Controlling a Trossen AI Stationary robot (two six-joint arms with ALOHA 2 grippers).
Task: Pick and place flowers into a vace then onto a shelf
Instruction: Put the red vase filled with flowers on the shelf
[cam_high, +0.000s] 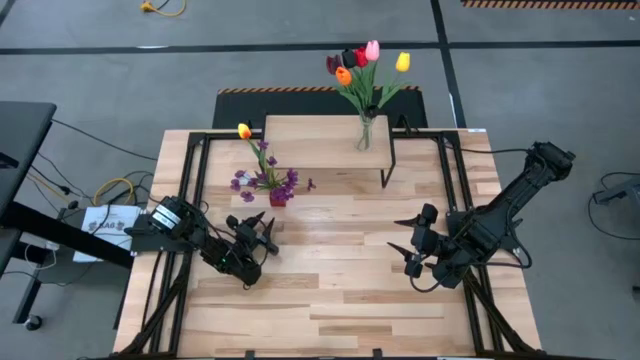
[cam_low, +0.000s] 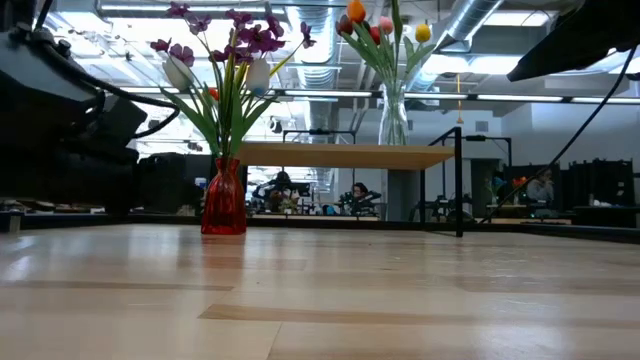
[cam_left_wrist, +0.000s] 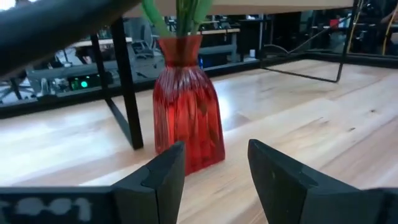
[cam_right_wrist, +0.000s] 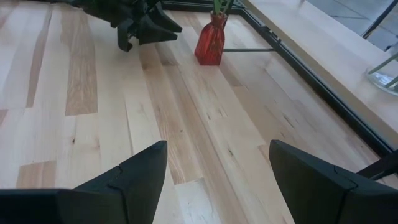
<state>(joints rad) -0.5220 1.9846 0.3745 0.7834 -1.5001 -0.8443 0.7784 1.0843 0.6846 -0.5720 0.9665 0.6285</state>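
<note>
A ribbed red vase (cam_left_wrist: 186, 106) stands on its base on the wooden table (cam_high: 340, 310). It holds purple sprigs and a yellow tulip (cam_high: 262, 170). My left gripper (cam_left_wrist: 214, 168) lies low and level just short of the vase, open, with nothing between its fingers. The shelf (cam_high: 320, 132) stands at the table's far side. On it is a clear vase (cam_low: 392, 118) with red, pink, orange and yellow tulips (cam_high: 365, 65). My right gripper (cam_right_wrist: 217, 174) hovers open over the table's right half, away from both vases.
The shelf's thin black legs (cam_left_wrist: 127, 99) stand close behind the red vase. A black frame (cam_high: 195, 190) runs along the table's left, right and far sides. Bare planks lie between the two grippers and toward the near edge. People sit in the room beyond (cam_low: 355, 195).
</note>
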